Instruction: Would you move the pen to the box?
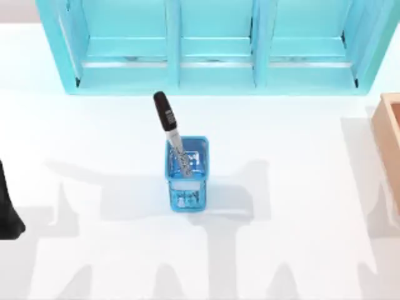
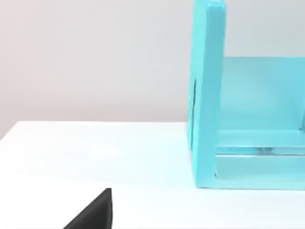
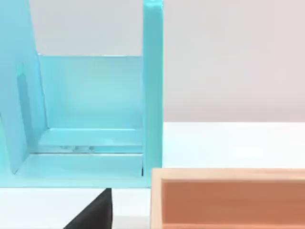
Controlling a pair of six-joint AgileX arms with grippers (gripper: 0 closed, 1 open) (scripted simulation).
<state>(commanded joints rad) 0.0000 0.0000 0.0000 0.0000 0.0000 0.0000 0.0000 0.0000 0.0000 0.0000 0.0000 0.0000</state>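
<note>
I am looking down at the white table [image 1: 294, 206], where the pen [image 1: 170, 132] is standing in a small translucent blue cup [image 1: 187, 173] near the middle, leaning with its black cap up and tilted toward the cyan shelf unit [image 1: 215, 47] along the far edge. The box [image 1: 389, 140] is sitting at the table's right edge, well apart from the cup and pen.

My left arm [image 1: 9, 206] is sitting parked at the left edge as a dark shape, touching nothing; I cannot tell how its gripper stands. From the left wrist camera I am seeing a dark fingertip [image 2: 95, 212] over bare table, holding nothing. The right wrist camera is giving me a similar dark fingertip [image 3: 95, 212] just beside the box's near wall, gripping nothing I can make out.
</note>
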